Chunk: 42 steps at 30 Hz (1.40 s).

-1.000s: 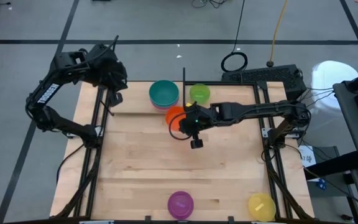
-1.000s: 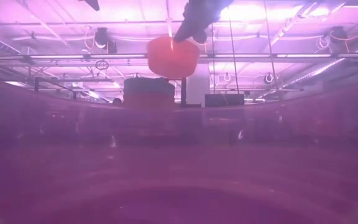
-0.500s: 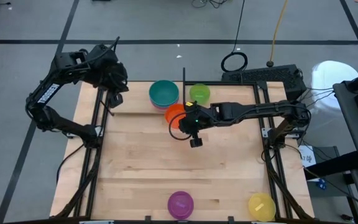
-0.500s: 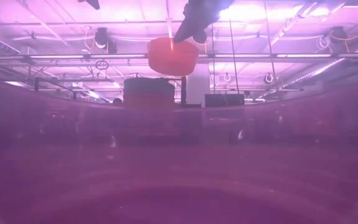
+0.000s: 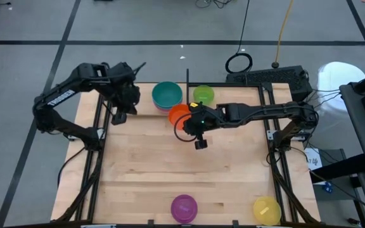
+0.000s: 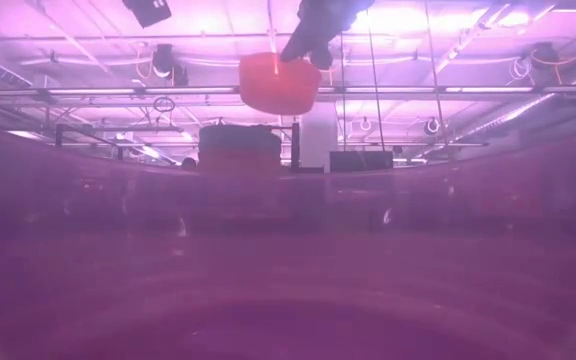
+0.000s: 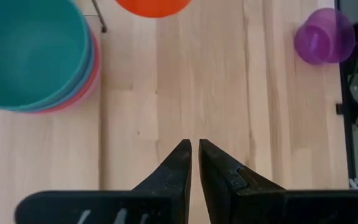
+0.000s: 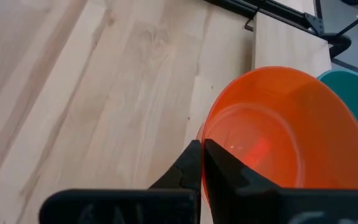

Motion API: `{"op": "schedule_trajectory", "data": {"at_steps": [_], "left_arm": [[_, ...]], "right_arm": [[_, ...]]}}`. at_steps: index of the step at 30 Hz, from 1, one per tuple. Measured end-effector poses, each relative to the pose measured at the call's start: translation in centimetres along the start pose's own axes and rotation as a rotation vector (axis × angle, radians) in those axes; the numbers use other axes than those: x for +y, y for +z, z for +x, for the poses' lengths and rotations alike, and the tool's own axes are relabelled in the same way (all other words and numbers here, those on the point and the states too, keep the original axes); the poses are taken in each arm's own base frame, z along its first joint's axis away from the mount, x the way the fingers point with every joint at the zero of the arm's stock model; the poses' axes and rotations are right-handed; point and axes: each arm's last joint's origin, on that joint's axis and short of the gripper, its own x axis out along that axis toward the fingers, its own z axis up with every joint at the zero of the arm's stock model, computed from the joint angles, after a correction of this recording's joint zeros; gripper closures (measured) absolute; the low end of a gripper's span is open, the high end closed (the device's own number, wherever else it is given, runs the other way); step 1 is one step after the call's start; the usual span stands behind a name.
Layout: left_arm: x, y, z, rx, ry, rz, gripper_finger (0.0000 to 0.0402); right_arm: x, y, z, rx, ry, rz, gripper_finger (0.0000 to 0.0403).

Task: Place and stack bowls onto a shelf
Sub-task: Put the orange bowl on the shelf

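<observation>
Right claw (image 5: pixel 184 121) pinched shut on orange bowl (image 5: pixel 178 116) rim, held aloft beside teal stack (image 5: pixel 166 95) for nesting. Left claw (image 7: pixel 191 152) closed, empty, near stack.

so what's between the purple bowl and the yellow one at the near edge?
Nothing: bare wood between the purple bowl and the yellow bowl, seen in the high view.

Orange bowl (image 5: pixel 179 116) held aloft beside teal-topped stack (image 5: pixel 167 95) on shelf (image 5: pixel 233 94).
</observation>
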Motion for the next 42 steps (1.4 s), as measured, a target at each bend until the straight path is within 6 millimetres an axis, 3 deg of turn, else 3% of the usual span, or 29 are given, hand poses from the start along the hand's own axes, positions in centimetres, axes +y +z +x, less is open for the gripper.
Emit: {"op": "schedule_trajectory", "data": {"at_steps": [6, 16, 22, 32, 42], "left_arm": [[-0.2, 0.3, 0.8, -0.004, -0.009, 0.03, 0.0395], [-0.8, 1.5, 1.0, -0.099, 0.002, 0.038, 0.0343], [-1.2, 2.8, 1.9, -0.146, 0.007, 0.234, 0.032], [-1.5, 5.7, 6.2, -0.048, 0.107, 0.599, 0.032], [-1.7, 8.1, 11.2, 0.011, 0.061, 0.743, 0.032]], "right_arm": [[0.0, 0.0, 0.0, 0.001, -0.001, 0.0, 0.0403], [0.0, 0.0, 0.0, 0.001, -0.001, 0.0, 0.0403], [0.1, 0.0, 0.0, 0.0, 0.01, -0.041, 0.0403], [0.9, -1.4, -0.5, 0.105, 0.228, -0.225, 0.0403], [1.5, -0.8, -1.2, -0.017, 0.469, -0.264, 0.0403]]}}
